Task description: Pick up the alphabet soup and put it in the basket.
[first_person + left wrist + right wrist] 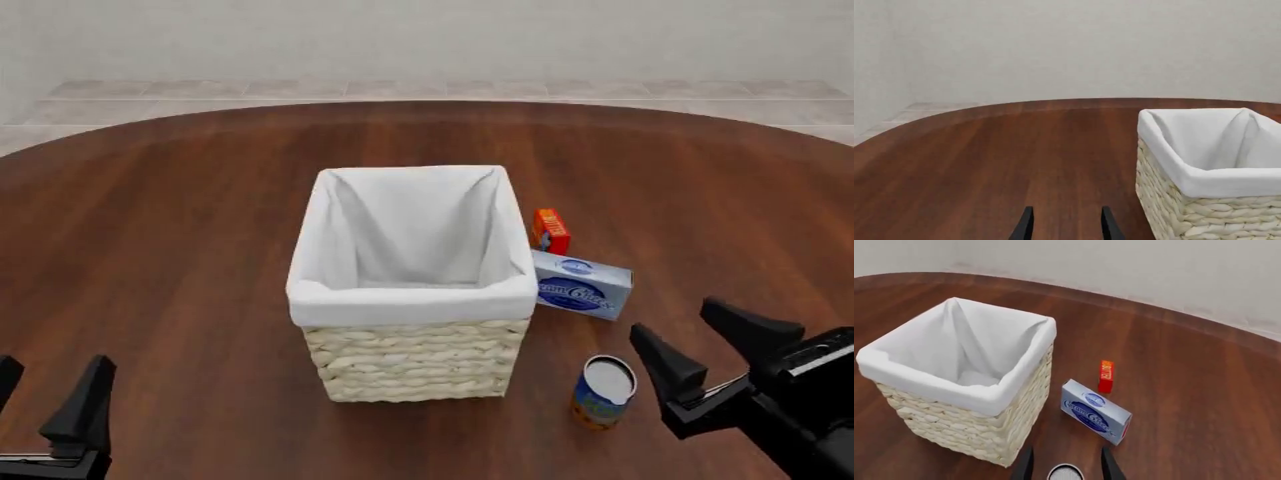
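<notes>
The alphabet soup [603,392], a small can with a silver lid and a blue and orange label, stands upright on the table to the front right of the basket [400,300]. The basket is a big wicker one with a white lining and nothing in it. My right gripper [707,346] is open and empty, just right of the can. In the right wrist view the can's lid [1065,473] shows at the frame's edge between the fingers [1025,465]. My left gripper [47,388] is open and empty at the front left, well clear of the basket [1201,175].
A blue-and-white flat box [582,285] lies against the basket's right side, with a small red-orange box [550,230] standing just behind it. Both also show in the right wrist view: the blue-and-white box [1095,411] and the red-orange box [1105,376]. The round wooden table [160,230] spreads around them.
</notes>
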`<state>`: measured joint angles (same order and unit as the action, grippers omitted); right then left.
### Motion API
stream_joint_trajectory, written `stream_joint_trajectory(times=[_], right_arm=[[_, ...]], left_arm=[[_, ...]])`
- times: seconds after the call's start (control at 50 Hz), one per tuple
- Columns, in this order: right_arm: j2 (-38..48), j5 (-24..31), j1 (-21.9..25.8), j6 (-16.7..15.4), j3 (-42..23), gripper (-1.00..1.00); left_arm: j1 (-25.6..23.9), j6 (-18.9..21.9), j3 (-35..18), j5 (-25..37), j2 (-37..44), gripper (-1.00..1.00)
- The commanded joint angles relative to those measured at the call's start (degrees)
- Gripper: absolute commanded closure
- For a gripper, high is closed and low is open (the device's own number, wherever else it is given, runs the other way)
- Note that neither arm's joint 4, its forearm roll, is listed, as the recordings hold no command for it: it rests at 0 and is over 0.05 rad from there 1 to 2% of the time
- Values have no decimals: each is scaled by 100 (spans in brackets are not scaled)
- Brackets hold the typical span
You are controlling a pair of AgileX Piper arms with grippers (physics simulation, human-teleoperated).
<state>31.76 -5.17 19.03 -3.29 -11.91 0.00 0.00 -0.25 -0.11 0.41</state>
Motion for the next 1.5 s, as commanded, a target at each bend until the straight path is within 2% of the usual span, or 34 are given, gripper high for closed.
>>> stream_joint_trajectory(times=[0.02,0.64,1.5], right_arm=[[214,-261,15,64,205,-100],[740,-922,-64,147,548,-100],[1996,-2262,-90,250,973,-100]], left_arm=[[0,0,0,0,0,-100],[0,0,0,0,0,-100],[-1,-1,0,0,1,-100]])
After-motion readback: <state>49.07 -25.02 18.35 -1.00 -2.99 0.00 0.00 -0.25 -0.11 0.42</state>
